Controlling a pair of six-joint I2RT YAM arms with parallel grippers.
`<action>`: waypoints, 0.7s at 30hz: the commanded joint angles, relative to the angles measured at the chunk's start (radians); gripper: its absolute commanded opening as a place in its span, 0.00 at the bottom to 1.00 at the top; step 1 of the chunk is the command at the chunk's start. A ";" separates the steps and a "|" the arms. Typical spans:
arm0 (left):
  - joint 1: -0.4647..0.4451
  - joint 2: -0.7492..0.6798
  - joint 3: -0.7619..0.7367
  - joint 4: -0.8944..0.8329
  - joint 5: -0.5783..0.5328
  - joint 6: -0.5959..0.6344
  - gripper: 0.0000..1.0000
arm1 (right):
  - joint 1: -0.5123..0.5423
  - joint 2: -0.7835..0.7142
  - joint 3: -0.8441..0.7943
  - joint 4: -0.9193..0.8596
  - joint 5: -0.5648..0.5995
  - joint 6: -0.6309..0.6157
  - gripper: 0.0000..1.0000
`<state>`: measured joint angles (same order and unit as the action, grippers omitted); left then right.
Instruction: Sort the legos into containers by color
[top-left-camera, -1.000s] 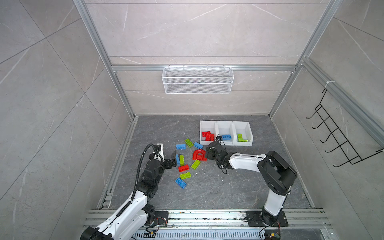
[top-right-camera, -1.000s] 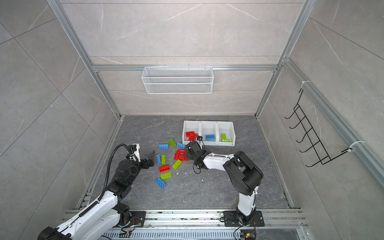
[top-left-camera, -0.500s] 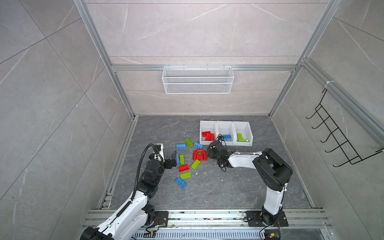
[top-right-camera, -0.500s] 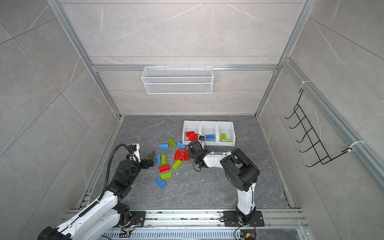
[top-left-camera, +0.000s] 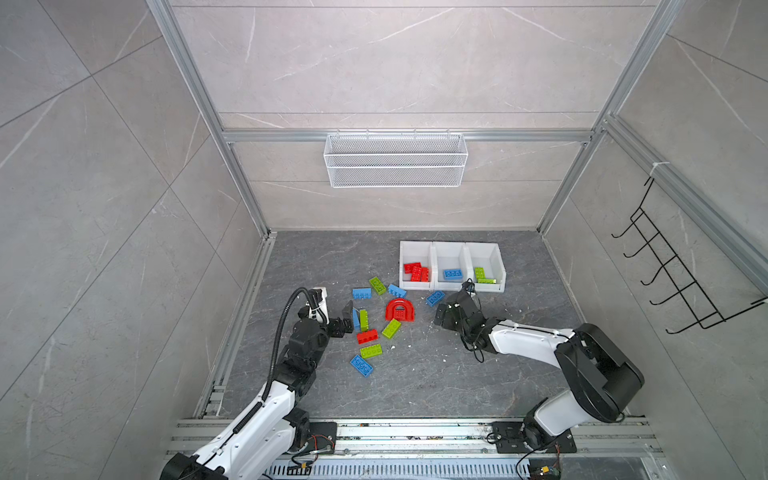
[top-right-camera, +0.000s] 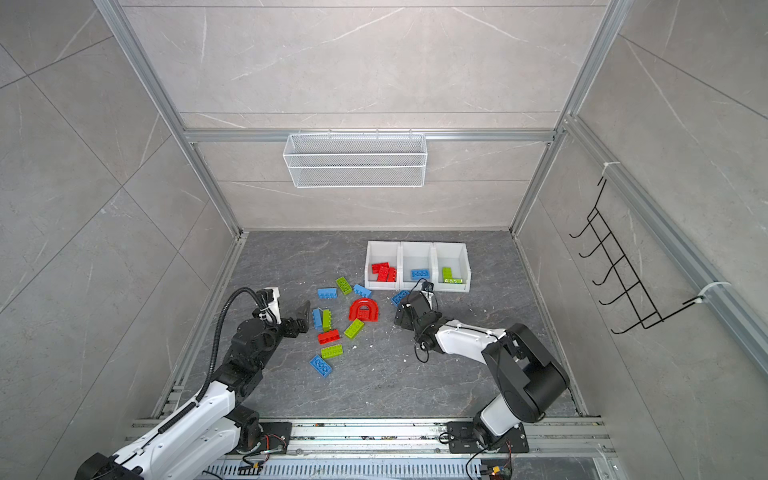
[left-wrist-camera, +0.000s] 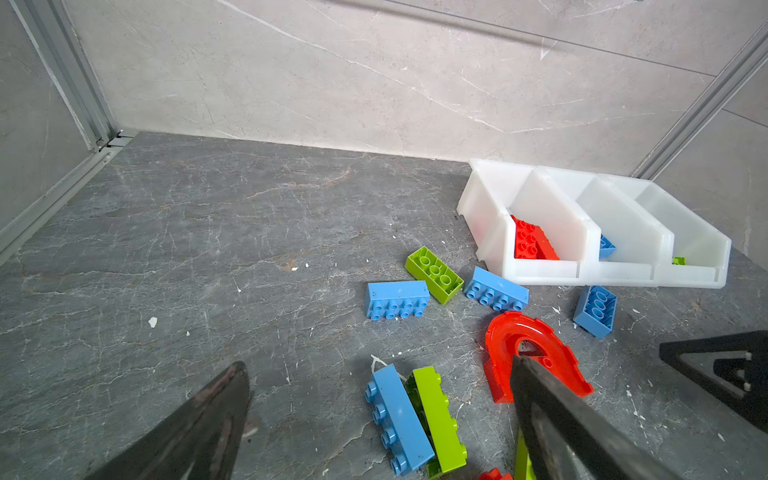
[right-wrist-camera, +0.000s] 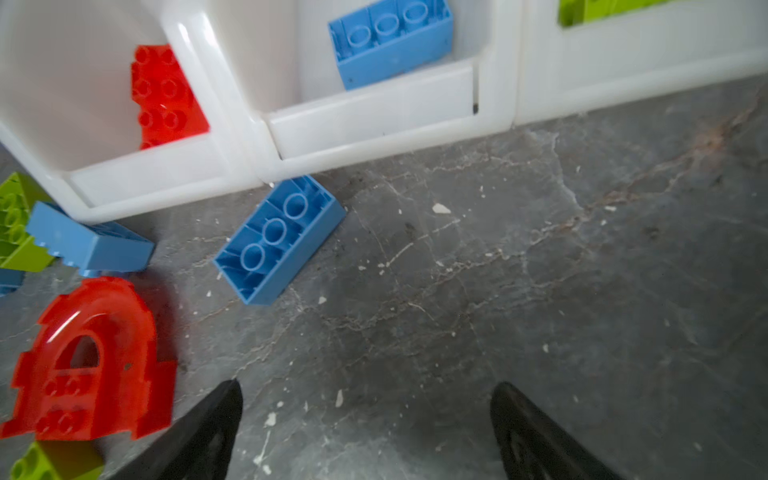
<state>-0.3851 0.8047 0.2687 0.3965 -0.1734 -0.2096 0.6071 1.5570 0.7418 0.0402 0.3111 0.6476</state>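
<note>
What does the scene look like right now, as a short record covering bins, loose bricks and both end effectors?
left bin: red bricks
middle bin: one blue brick
right bin: two green bricks
loose bricks: five blue, four green, one red, plus a red arch
left end effector: open, empty, at the left edge of the loose bricks
right end effector: open, empty, near an upside-down blue brick

Arms: white shells, black joints. Left arm (top-left-camera: 257, 415): black corrugated hose (top-left-camera: 277, 336). Right arm (top-left-camera: 523, 340): thin black cable (top-left-camera: 478, 353). Left tool (left-wrist-camera: 378, 361), right tool (right-wrist-camera: 365, 383): black tapered fingers.
</note>
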 joint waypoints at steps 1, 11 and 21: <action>0.008 0.002 0.003 0.045 0.014 -0.002 1.00 | 0.000 0.018 0.117 -0.141 -0.061 -0.167 0.98; 0.007 -0.010 0.001 0.040 0.005 0.002 1.00 | 0.000 0.170 0.298 -0.248 -0.122 -0.182 0.95; 0.007 0.019 0.009 0.050 0.027 0.003 1.00 | -0.030 0.273 0.371 -0.287 -0.111 -0.216 0.95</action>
<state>-0.3851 0.8211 0.2687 0.3973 -0.1654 -0.2092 0.5911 1.8011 1.0874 -0.2314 0.2039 0.4507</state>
